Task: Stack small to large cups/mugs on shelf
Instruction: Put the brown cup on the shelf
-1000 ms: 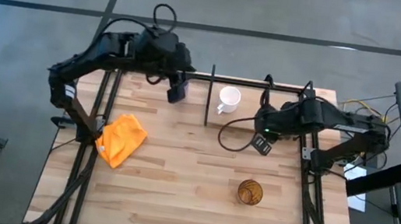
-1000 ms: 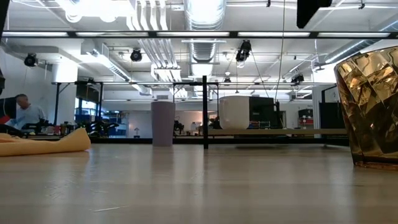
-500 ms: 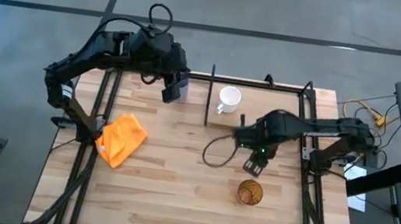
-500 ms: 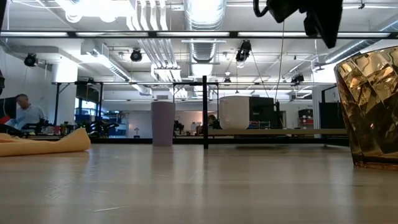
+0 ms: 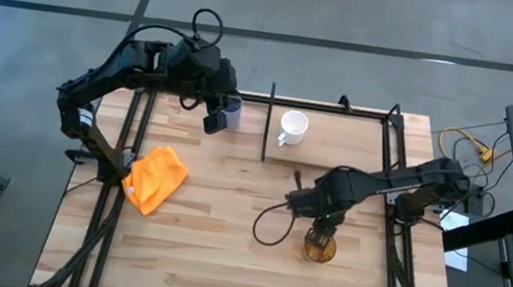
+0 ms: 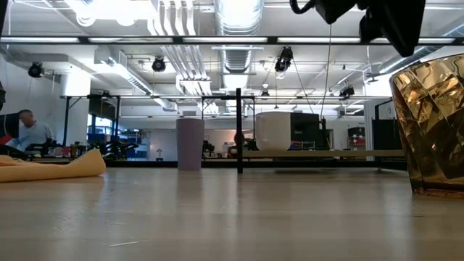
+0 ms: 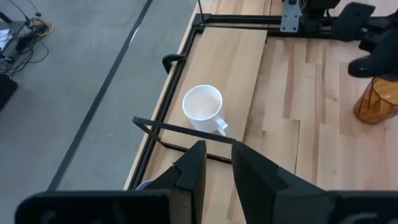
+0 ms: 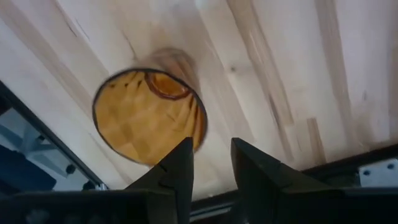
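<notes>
The amber cup (image 5: 319, 248) stands upright on the tabletop near the right; it also shows in the low view (image 6: 431, 123) and the right wrist view (image 8: 149, 115). My right gripper (image 5: 322, 230) hangs open just above it, fingers pointing down, touching nothing. The white mug (image 5: 292, 125) stands on the shelf (image 5: 342, 141) at the board's left end. The lavender tumbler (image 5: 232, 108) stands upright on the tabletop, left of the shelf. My left gripper (image 5: 211, 120) is open and empty beside it, on its left.
An orange cloth (image 5: 154, 177) lies on the table's left. A black cable loop (image 5: 270, 228) trails from my right arm over the boards. The shelf's black rods (image 5: 268, 125) edge the board. A person (image 6: 29, 130) sits in the room beyond.
My right gripper has swung from beside the shelf toward the table's near edge and now hangs over the amber cup. My left gripper has drawn back a little toward the table's left, baring the lavender tumbler, which stays upright.
</notes>
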